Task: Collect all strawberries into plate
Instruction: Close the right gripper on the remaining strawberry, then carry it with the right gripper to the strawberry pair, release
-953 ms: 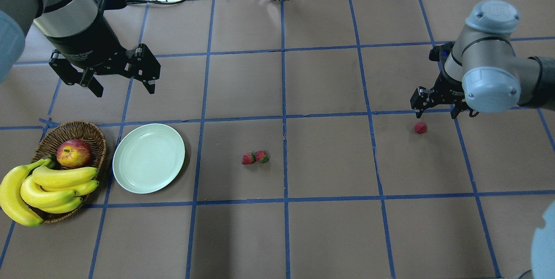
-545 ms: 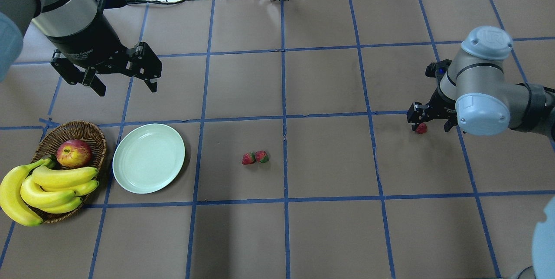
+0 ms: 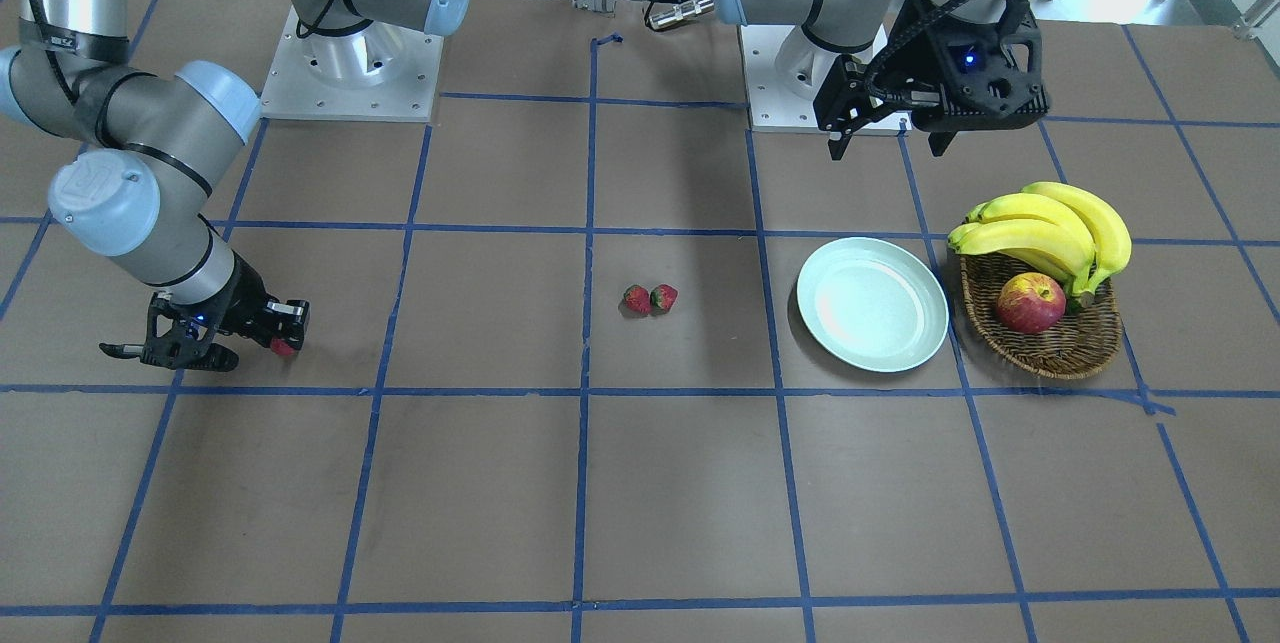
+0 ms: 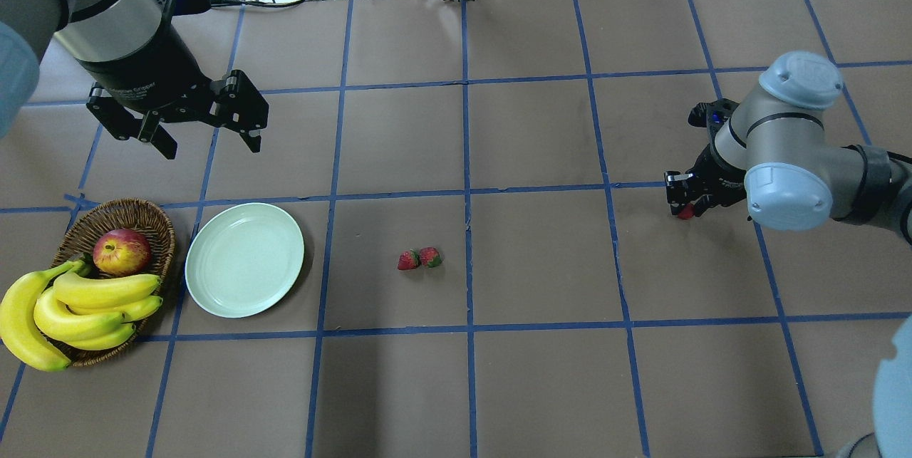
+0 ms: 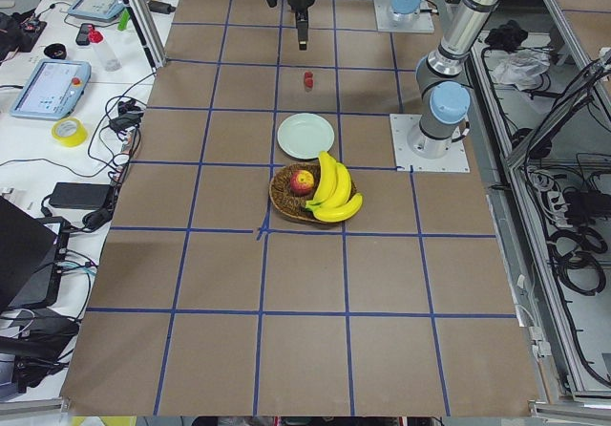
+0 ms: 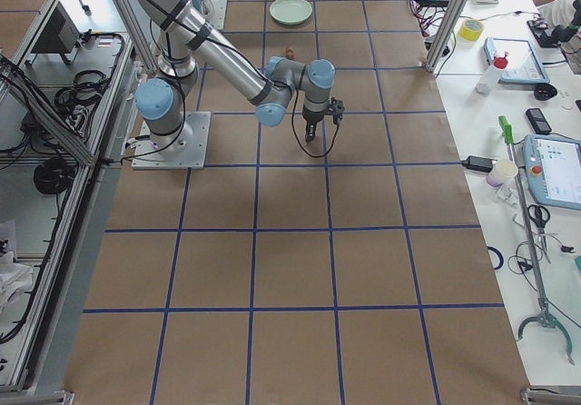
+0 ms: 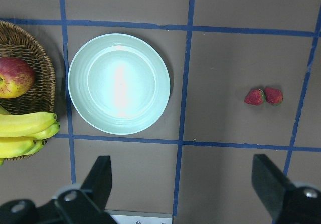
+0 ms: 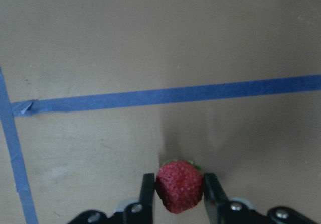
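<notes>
Strawberry (image 8: 179,186) pinched between right fingers (image 8: 147,193); left fingers (image 7: 100,178) spread wide, empty.

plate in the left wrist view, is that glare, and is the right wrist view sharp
Left wrist view: yes, a white glare streak runs down the plate. Right wrist view: the strawberry is fairly sharp, with a faint shadow beyond it.

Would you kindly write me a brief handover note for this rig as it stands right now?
Right hand: shut on one strawberry, down at the table.
Left hand: open, empty, hovering beyond the plate.
Other two strawberries: touching each other on the table, between plate and right hand.
Done: nothing in the plate yet.
Left: bring all three over.
</notes>
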### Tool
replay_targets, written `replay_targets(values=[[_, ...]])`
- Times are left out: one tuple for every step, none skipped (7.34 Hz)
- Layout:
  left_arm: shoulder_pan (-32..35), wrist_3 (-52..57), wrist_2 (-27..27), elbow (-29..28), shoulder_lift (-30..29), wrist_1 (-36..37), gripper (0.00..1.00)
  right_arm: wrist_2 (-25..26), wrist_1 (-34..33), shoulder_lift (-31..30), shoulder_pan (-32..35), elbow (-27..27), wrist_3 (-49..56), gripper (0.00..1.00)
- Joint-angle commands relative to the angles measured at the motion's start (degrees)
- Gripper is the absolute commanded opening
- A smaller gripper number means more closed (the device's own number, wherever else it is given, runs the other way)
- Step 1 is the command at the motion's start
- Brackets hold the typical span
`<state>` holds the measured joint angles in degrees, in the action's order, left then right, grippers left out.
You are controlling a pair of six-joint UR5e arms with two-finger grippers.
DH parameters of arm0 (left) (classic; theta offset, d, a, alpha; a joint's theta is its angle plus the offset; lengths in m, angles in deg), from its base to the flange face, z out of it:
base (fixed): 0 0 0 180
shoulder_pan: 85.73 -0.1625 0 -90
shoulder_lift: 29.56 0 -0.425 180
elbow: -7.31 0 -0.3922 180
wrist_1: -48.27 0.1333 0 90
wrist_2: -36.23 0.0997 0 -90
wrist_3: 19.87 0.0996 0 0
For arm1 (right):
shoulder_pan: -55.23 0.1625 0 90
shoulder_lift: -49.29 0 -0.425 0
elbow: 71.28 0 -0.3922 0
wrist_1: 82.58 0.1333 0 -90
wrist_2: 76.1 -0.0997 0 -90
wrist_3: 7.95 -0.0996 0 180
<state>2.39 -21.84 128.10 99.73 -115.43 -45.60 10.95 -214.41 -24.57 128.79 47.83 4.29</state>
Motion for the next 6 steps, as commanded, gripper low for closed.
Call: replay_targets(values=[[0.0,0.0,0.1,0.1,0.1,-0.1,1.00,0.2,-1.1,0.0,0.0,0.5,2.6,0.12],[0.0,0.0,0.1,0.1,0.1,-0.1,1.00,0.1,-0.3,-0.6,0.1,-0.2,1.7,0.01],[0.0,0.0,0.2,0.1,0.1,-0.1,1.00,0.0,2.3,-1.4,2.3,-2.0,0.4,0.00],[0.0,0.0,0.1,0.1,0.1,-0.1,1.00,0.3,7.0,-3.7,7.9,-5.4,-4.9,0.00],[0.0,0.0,0.2,0.2,0.1,-0.2,1.00,-0.3,11.6,-5.1,16.8,-9.0,-16.8,0.00],[0.0,0.0,0.2,0.1,0.1,-0.2,1.00,-0.7,11.5,-4.5,25.8,-10.6,-27.6,0.00]])
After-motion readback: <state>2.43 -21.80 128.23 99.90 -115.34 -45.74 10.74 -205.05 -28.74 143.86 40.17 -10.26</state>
